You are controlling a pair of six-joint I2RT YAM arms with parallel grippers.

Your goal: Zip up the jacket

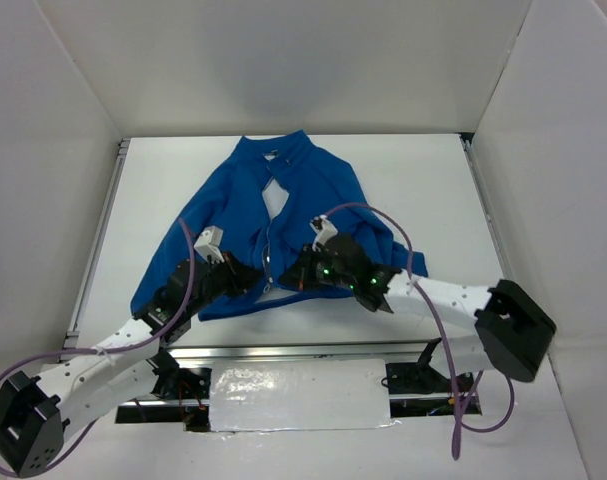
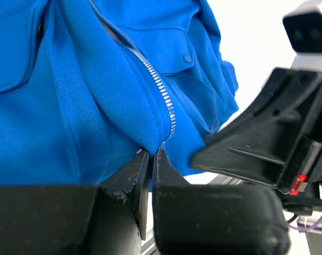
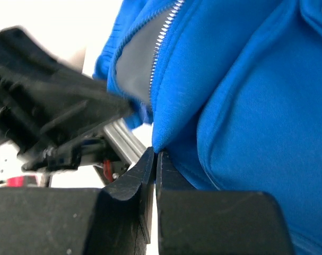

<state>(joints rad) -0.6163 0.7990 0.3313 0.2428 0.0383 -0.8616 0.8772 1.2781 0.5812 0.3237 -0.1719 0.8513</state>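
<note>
White desk (image 1: pixel 423 190), boxed in by white walls (image 1: pixel 283 60) on the left, right and far sides. Biggest thing on it is the jacket (image 1: pixel 323 190): bright blue, lying front up around the desk's ctr. Its long axis runs far-to-near, w/ the collar (image 1: pixel 283 148) pointing to the far wall and the hem at the near edge, by the arms. One sleeve trails off near-left; the other is bunched up on the right. The front gapes open below the collar, w/ pale lining showing.

Left arm (image 1: pixel 103 365) reaches in from near-left and right arm (image 1: pixel 453 300) from near-right. They meet at the hem ctr, just beside each other.

Left tool (image 1: pixel 255 277) is narrow, jaws all but together, nipping a corner of blue cloth right at the bottom end of the zipper (image 2: pixel 155 79), as seen in the left wrist view (image 2: pixel 151 151). Right tool (image 1: pixel 295 272) is the same: jaws pinched tight on a point of the hem edge, per its own wrist view (image 3: pixel 155 153), w/ zip teeth (image 3: pixel 163 32) running up and away along the panel edge above it.

The zipper is light-coloured. Its teeth run far-to-near along the jacket's ctr line (image 1: pixel 270 245).

Smallest bit: a pocket flap (image 2: pixel 166 48) w/ a blue button (image 2: pixel 187 57), beside the zipper.
</note>
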